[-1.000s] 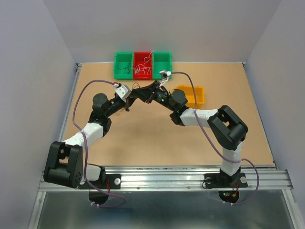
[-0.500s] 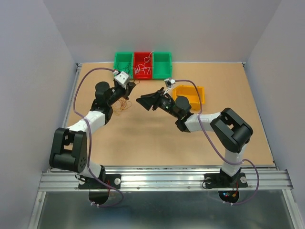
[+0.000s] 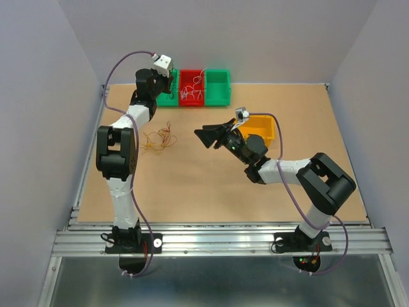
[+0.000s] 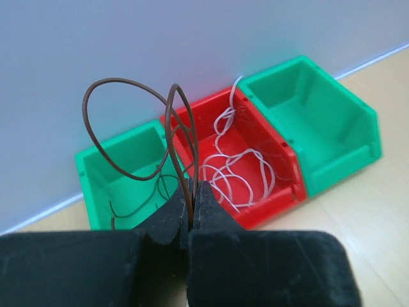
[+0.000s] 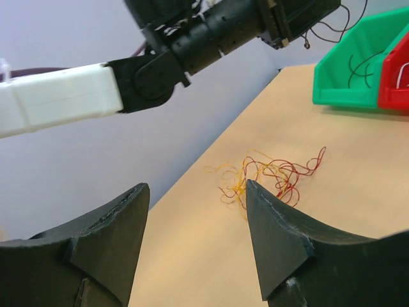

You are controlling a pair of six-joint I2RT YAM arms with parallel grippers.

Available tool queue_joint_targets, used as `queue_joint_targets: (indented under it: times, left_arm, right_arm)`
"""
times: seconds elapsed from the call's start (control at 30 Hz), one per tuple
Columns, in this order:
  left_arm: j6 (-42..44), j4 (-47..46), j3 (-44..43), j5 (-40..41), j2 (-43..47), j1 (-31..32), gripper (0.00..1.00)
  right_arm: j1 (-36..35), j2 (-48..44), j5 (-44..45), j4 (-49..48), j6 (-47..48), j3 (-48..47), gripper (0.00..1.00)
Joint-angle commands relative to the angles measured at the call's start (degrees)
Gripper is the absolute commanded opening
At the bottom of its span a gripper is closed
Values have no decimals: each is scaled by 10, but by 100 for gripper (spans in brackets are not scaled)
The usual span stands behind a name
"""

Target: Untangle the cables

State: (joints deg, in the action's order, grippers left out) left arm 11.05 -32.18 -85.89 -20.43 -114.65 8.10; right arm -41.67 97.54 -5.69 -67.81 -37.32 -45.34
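Left gripper (image 4: 192,203), far left, clenched on one dark brown wire (image 4: 118,80) above the left green bin (image 4: 96,192). Right gripper (image 5: 197,188), mid-table, fingers released. Red-and-yellow cables (image 5: 268,176) lie tangled on the table (image 5: 211,268), left of centre.

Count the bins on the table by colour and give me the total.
Green bins: 2, the left green bin and the right green bin
Red bin: 1
Orange bin: 1
Total: 4
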Motion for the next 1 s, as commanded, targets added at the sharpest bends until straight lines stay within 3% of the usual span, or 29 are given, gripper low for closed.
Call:
queue_joint_targets:
  times: [0.0,0.17,0.27,0.37,0.43,0.63,0.77,0.97]
  left_arm:
    - [-4,68,-116,8,-79,-20,0]
    - [8,91,-226,58,-162,-20,0]
    - [-1,172,-331,64,-214,-21,0]
    - [3,224,-391,33,-255,-21,24]
    - [13,209,-365,31,-238,-21,46]
    - [33,180,-259,37,-132,-21,67]
    - [35,192,-193,48,-58,-21,71]
    - [105,200,-4,61,137,-21,79]
  right_arm:
    - [3,-31,38,-28,30,21,67]
    - [3,-45,54,-28,37,33,67]
    - [3,-54,54,-29,36,39,67]
    - [4,-58,54,-29,35,40,67]
    - [3,-55,54,-29,35,40,67]
    - [4,-47,75,21,38,16,66]
    - [3,-45,61,95,56,-10,66]
    - [3,-24,19,260,116,-87,67]
